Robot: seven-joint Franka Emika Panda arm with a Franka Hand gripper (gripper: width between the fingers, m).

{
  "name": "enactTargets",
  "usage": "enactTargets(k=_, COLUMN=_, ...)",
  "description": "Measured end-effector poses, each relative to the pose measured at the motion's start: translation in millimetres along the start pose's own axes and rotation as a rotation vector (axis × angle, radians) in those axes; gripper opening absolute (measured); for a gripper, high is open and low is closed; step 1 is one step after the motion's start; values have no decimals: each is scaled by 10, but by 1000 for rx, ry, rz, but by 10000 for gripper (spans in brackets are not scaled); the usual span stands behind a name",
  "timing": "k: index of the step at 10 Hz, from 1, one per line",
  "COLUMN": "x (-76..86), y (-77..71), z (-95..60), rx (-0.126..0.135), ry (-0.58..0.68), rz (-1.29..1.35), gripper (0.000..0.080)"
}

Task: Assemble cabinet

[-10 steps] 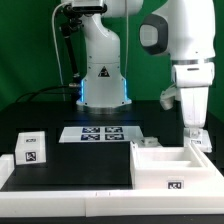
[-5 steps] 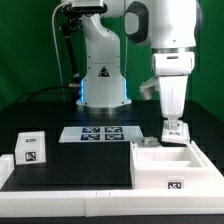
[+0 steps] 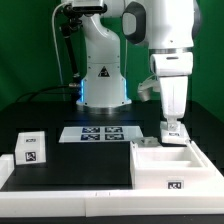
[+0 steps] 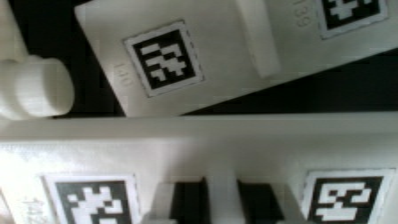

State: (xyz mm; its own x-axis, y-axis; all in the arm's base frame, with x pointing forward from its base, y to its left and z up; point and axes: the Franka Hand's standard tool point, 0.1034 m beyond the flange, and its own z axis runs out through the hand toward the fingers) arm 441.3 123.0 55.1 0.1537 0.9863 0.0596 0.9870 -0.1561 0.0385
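Observation:
The large white cabinet box [image 3: 165,168] lies at the exterior view's right, open side up, with a tag on its front face. My gripper [image 3: 173,124] hangs behind the box's back rim. In the wrist view the gripper [image 4: 222,200] has its dark fingers [image 4: 187,198] close together around a narrow white strip of a white tagged cabinet piece [image 4: 89,150], with one tag on each side of them. That piece shows under the hand in the exterior view [image 3: 172,132]. A small tagged block [image 3: 30,150] sits at the exterior view's left.
The marker board [image 3: 100,133] lies mid-table in front of the robot base [image 3: 103,80]. A small white part [image 3: 147,144] sits by the box's back left corner. The wrist view shows another tagged white panel [image 4: 178,60] and a round white knob [image 4: 27,85] at the upper left.
The arm moved toward the exterior view's left, from near the box's right end along behind its back rim, with the white piece under the hand. In the last half second it barely moved.

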Motion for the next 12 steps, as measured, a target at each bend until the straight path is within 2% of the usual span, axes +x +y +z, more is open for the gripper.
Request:
enactTargets(k=8, x=-7, y=103, z=-7, rx=-8, ry=4, rz=11, gripper=70)
enactTargets(k=12, x=-6, y=105, z=7, rx=-6, ry=5, rz=12, gripper=70)
